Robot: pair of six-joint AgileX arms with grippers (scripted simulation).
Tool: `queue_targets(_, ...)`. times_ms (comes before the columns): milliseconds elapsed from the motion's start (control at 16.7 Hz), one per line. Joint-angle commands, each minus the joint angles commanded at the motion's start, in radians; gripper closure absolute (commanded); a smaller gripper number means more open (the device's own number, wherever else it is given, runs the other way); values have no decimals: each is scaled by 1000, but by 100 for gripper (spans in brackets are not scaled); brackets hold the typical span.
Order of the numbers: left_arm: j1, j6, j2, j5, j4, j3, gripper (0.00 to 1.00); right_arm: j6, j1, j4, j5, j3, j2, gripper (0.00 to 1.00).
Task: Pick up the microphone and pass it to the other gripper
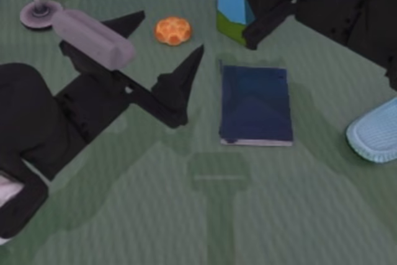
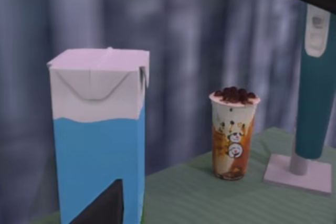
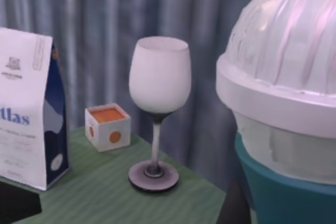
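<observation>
The microphone with its round white ribbed head [image 1: 372, 133] stands upright at the table's back right. In the right wrist view the head [image 3: 286, 51] and teal handle [image 3: 283, 192] fill one side, beside my right gripper [image 3: 126, 208] and not between its fingers. In the left wrist view the teal handle with its white switch patch [image 2: 316, 77] stands upright, its top hidden by a black part. My right gripper [image 1: 251, 7] is open at the back, by the carton. My left gripper [image 1: 172, 31] is open at the back left, pointing towards the right.
A blue-and-white carton [image 1: 232, 4] stands at the back, with a drink cup [image 2: 233, 132] near it. A dark blue book [image 1: 255, 103] lies right of centre. An orange bun [image 1: 172, 30] lies between my left fingertips. A wine glass [image 3: 157, 103] and its base [image 1: 40, 12] stand back left.
</observation>
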Motion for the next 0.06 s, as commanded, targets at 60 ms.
queue_targets(60,1,0,-3,1,0,-3,0,0,-2,0,-2,-2,-1,100)
